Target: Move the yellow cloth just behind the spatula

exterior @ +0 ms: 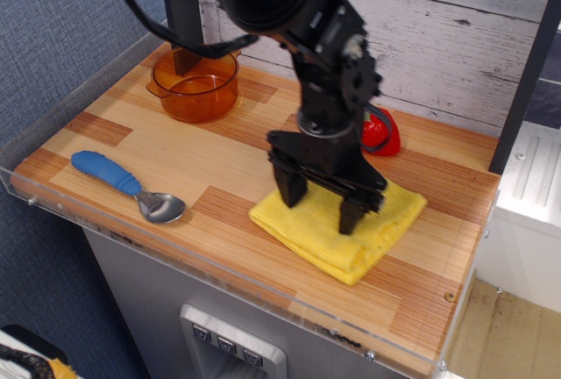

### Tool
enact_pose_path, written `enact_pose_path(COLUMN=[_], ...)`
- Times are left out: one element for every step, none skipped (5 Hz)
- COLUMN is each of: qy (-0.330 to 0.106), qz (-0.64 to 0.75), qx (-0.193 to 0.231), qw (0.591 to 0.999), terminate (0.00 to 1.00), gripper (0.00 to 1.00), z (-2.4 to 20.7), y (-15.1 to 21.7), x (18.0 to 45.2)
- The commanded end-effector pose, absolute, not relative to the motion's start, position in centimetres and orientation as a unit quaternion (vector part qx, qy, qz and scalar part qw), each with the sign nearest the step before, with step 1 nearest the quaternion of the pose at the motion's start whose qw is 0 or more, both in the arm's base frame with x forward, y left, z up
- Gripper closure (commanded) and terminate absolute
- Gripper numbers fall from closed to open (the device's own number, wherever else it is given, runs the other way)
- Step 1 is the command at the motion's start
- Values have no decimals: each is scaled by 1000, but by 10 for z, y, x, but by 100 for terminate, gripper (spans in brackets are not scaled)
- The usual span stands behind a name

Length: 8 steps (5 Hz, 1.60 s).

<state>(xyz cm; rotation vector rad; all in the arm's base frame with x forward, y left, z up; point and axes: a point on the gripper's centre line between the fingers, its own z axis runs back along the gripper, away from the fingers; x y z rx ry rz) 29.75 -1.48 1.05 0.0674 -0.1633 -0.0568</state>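
The yellow cloth (317, 239) lies folded on the wooden counter (237, 160), right of centre near the front edge, turned a little so one corner points to the front. My gripper (321, 205) stands straight over it, its two black fingers (292, 193) spread wide with the tips pressing down on the cloth's top. The jaws are not closed on a fold. The spatula (127, 188) lies at the front left, blue handle to the left and silver head to the right, well apart from the cloth.
An orange transparent pot (195, 85) stands at the back left. A red strawberry (383, 135) sits just behind the arm, near the plank wall. A clear plastic lip (219, 267) runs along the front edge. A dark post rises behind the pot.
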Motion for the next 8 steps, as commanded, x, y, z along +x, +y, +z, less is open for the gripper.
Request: enact_pose_path(qy=[-83,-86,-85,-88,-94,-96,-103,-114], qz=[6,10,11,15,8,23,29,28], qx=[41,42,49,51,54,62,60,56], qw=[996,995,995,995,994,993,992,991], terminate=[0,0,0,0,0,0,0,0], gripper=[0,0,0,0,0,0,0,0], z=[18,18,18,19,17,20,25,34], y=[28,41,49,62,74,85,87,86], x=[303,308,311,312,310,307,305,306])
